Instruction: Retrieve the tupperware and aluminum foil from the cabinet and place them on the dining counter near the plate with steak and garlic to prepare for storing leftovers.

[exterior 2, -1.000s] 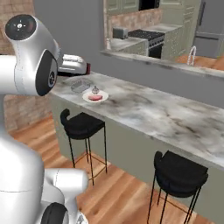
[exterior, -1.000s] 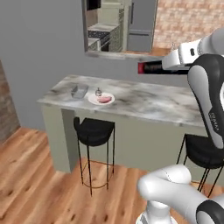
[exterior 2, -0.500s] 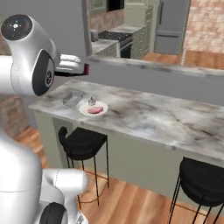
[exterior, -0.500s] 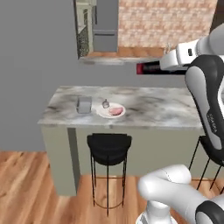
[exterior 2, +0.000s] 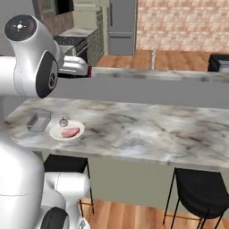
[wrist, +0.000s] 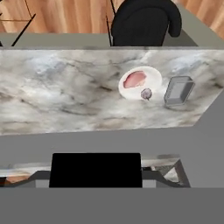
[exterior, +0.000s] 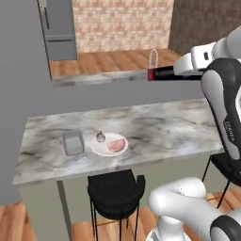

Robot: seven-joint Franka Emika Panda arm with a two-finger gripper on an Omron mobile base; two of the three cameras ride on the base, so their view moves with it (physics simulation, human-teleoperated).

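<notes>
on the marbled dining counter [exterior: 155,127] the grey tupperware [exterior: 73,141] already sits just beside the white plate [exterior: 109,144], which carries the pinkish steak [exterior: 116,144] and the small garlic [exterior: 100,137] bulb — from the hand view the tub [wrist: 178,90] lies at the plate's far side from the steak. up above the raised grey ledge [exterior: 122,78], the pincer [exterior: 175,72] is closed across the aluminum foil [exterior: 159,74], a long black box with a red end, carried level and well apart from the plate; in the hand view the box shows as a dark slab [wrist: 95,169] across the bottom. the foil box looks light and stiff, cardboard by the look of it, so it should take a firm squeeze across its narrow sides but could dent if crushed — a hold near the middle keeps it from tipping. judging by the layout, what remains is lowering it onto bare counter near the plate. a black stool [exterior: 116,190] stands below the counter edge.
</notes>
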